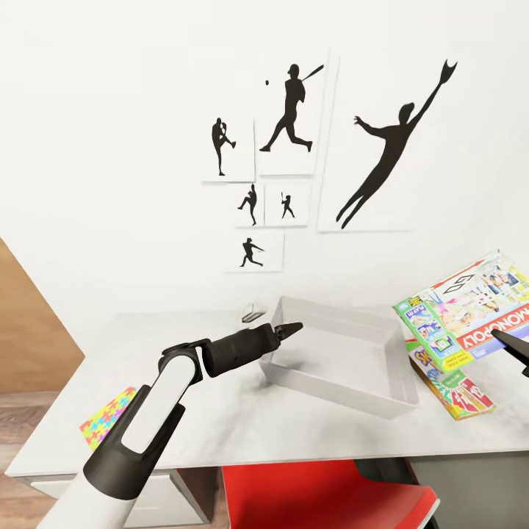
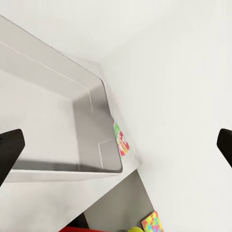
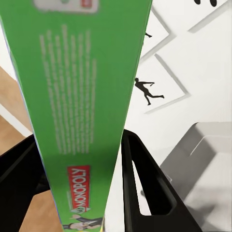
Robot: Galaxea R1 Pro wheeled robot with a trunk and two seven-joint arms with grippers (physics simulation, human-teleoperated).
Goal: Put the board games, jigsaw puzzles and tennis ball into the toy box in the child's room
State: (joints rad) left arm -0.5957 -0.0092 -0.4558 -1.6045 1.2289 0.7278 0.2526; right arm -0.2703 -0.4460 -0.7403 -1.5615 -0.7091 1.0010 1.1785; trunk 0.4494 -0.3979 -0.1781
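Observation:
The toy box [image 1: 345,389], a lidless light grey tub, stands on the table [image 1: 220,433] with a bare grey inside [image 2: 92,125]. My left gripper [image 1: 288,328] hovers over its left rim, open [image 2: 116,145], with nothing between its fingers [image 2: 9,150]. At the right, my right gripper [image 1: 514,344] holds a green-edged Monopoly board game [image 1: 470,308] tilted above the table, shut on its edge [image 3: 82,159]. Another board game [image 1: 450,383] lies flat under it, beside the tub [image 2: 122,141]. A jigsaw puzzle [image 1: 110,417] lies at the table's left front. A second jigsaw [image 2: 153,223] and a sliver of the tennis ball [image 2: 131,230] show past the tub.
A red chair [image 1: 316,492] is pushed in at the table's front edge. A small grey object [image 1: 251,311] lies behind the tub near the white wall with baseball silhouettes [image 1: 294,117]. A wooden panel [image 1: 29,323] stands at the left.

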